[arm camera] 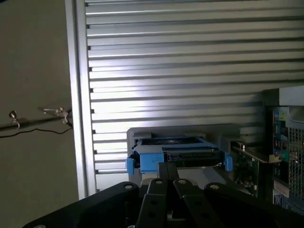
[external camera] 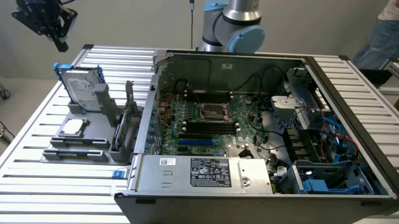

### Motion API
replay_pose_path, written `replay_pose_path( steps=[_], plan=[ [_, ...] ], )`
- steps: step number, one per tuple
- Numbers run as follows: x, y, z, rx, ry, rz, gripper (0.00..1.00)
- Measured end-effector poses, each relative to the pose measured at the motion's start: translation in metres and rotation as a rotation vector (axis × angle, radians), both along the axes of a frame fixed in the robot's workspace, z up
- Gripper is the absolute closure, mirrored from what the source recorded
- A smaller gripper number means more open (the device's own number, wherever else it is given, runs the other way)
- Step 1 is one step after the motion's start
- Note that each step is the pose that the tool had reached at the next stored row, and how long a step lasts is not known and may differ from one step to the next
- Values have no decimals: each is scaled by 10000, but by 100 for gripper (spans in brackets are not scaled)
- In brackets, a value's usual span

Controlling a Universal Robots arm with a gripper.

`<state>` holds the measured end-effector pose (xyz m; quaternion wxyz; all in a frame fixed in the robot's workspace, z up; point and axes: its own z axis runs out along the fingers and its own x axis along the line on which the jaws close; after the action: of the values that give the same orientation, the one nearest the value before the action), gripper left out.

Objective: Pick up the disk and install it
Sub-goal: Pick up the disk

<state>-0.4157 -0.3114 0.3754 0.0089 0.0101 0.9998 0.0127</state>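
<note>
We count one gripper [external camera: 60,43], hanging high above the far corner of the worktop [external camera: 37,196] at the exterior view's left. Its two fingers [arm camera: 154,190] are pressed together with nothing between them.

There is one disk [external camera: 81,88]. It stands on edge in a single grey holder [external camera: 74,151], which rests on the worktop between the edge at the exterior view's left and the computer case [external camera: 249,67]. The disk's blue carrier frames the silver body, and its label faces the near edge. Disk and gripper are well apart, the gripper above and beyond it.

The same holder carries four other parts, two of them memory sticks. One small square silver chip [external camera: 74,126] lies flat, nearer to us than the disk. One card [external camera: 129,119] stands upright on the side toward the case.

We see one case, open on top and taking up the worktop's middle. Inside it, one long grey box with a white sticker [external camera: 206,173] runs along its near wall.

One person's jeans show past the far corner at the exterior view's right.
</note>
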Motion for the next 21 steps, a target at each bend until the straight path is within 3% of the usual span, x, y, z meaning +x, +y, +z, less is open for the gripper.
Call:
replay_pose_path(
  steps=[21],
  plan=[
    [0,0,-9,0,-1,3810,89]
  ],
)
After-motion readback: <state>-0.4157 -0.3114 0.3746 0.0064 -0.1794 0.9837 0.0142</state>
